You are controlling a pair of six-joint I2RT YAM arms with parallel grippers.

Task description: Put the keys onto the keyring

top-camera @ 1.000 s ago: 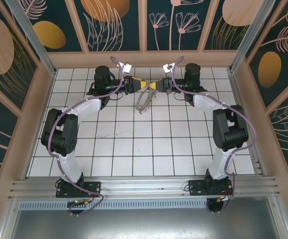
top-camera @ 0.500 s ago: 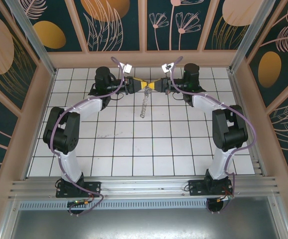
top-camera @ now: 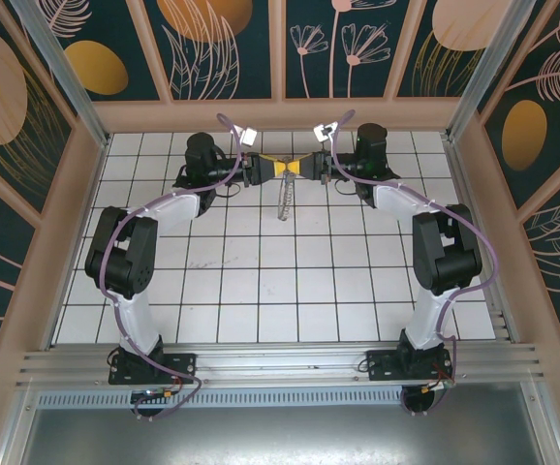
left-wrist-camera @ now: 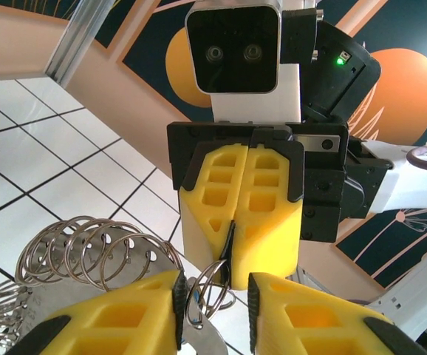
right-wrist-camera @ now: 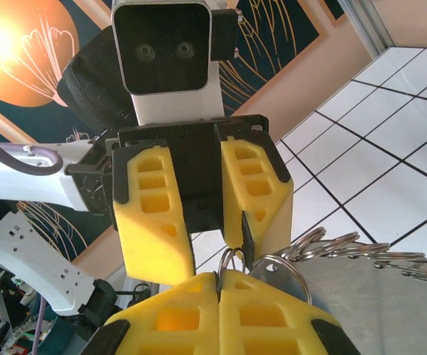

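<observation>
Here, at the far middle, the right gripper (top-camera: 294, 168) is pinching the keyring (top-camera: 283, 201) with fingers pressed together, probably dangling it steady, while the left gripper (top-camera: 272, 169), fingers partly spread, is straddling it, seemingly for threading.

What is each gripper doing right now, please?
Left gripper: open, ring in the gap.
Right gripper: shut on the ring.

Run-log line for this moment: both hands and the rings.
right hand: shut on bunch of silver metal rings | left hand: yellow fingers apart around one ring, grip unclear | bunch: hangs below the meeting hands
</observation>
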